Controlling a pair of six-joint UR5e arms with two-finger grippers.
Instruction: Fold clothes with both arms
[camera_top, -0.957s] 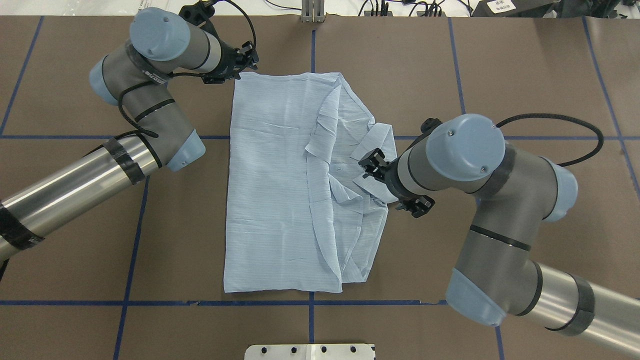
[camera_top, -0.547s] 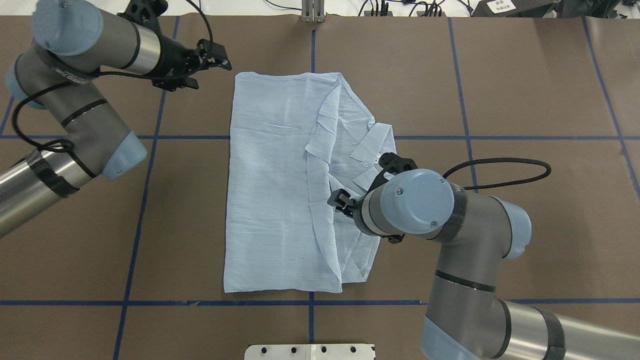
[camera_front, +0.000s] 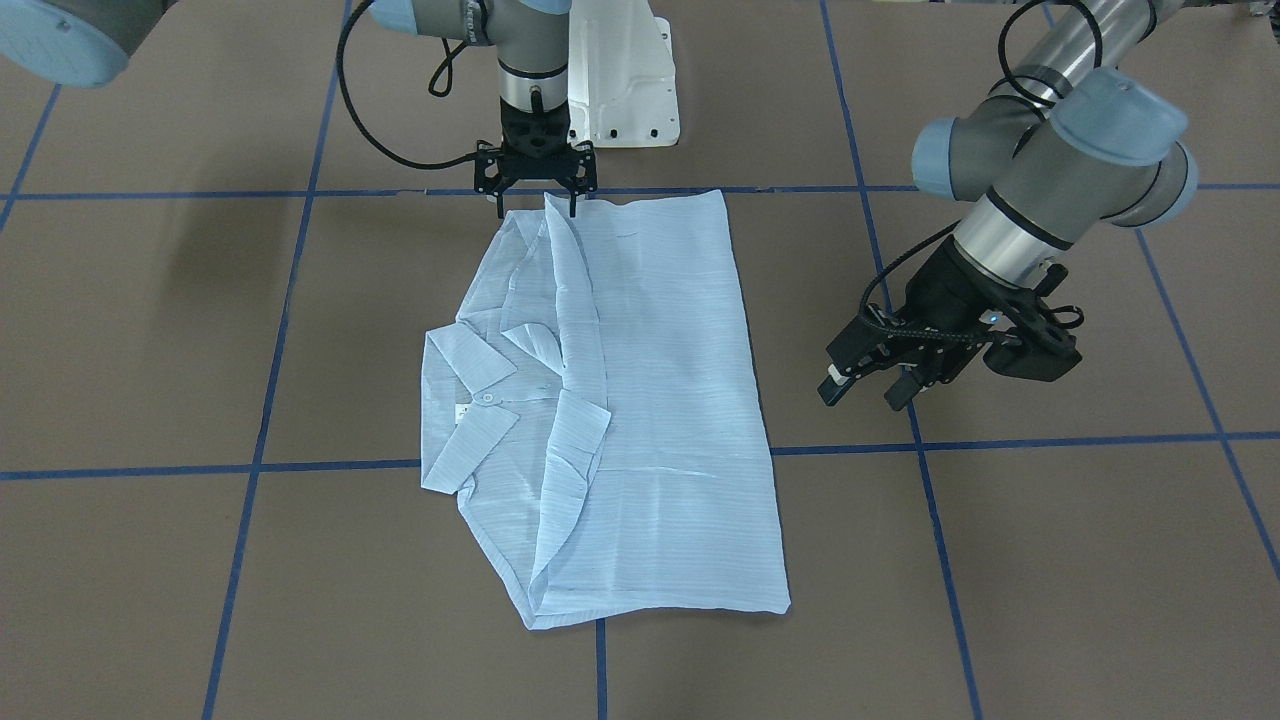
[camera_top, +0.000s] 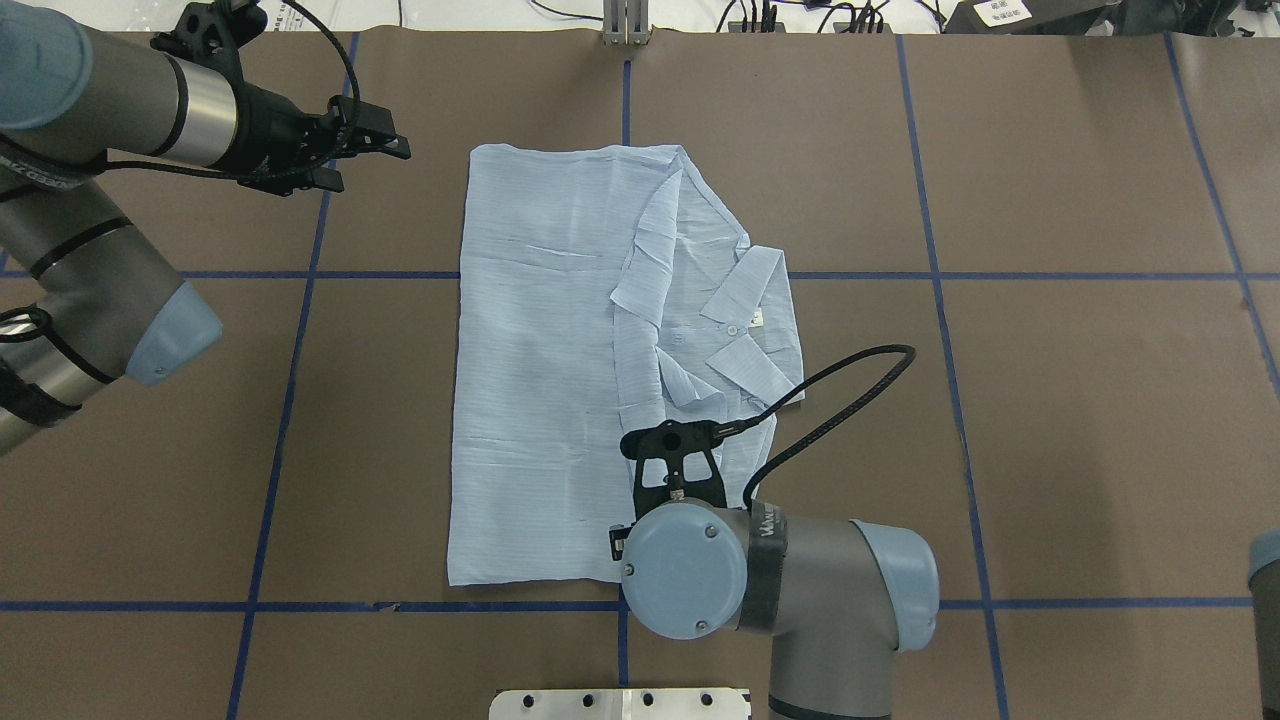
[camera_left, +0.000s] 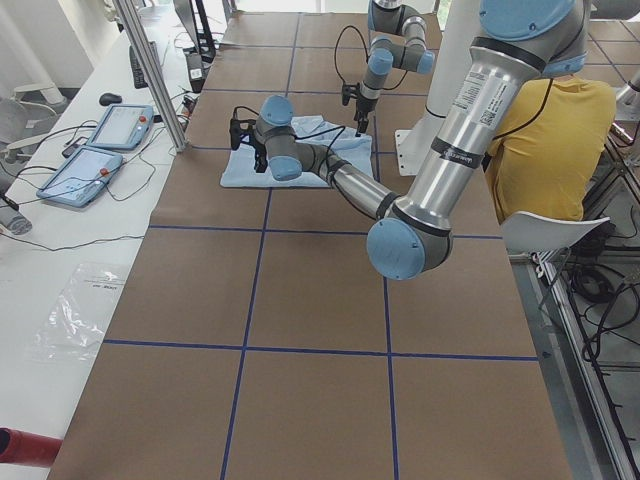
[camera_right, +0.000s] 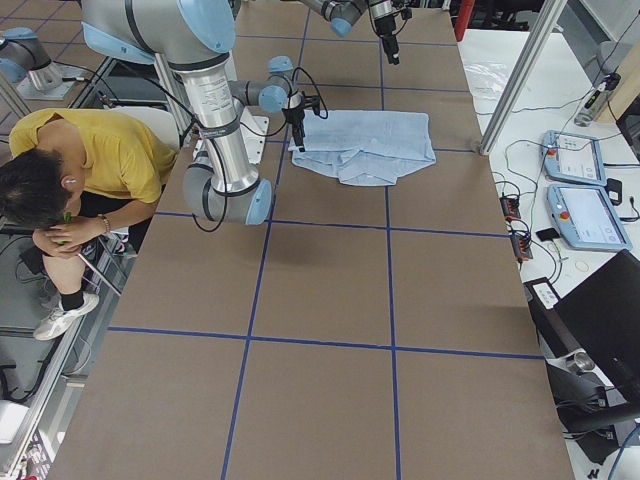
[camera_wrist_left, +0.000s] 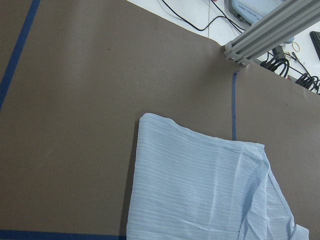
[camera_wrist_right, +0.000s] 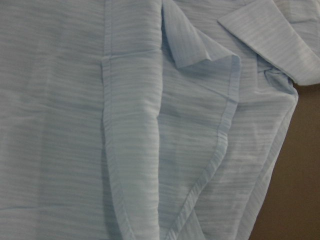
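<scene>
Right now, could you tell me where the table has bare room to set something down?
The widest bare table lies past the shirt's collar side, on the robot's right. The strip beyond the shirt's far edge is free too. It is crowded at the near edge under the right gripper and beside the left gripper.

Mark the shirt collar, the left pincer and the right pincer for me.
collar (camera_top: 745, 285): overhead view, on the middle of the flap farther from the robot.
left pincer (camera_front: 860, 396): front-facing view, midway between its spread fingertips.
right pincer (camera_front: 536, 208): front-facing view, midway between its spread fingertips.
</scene>
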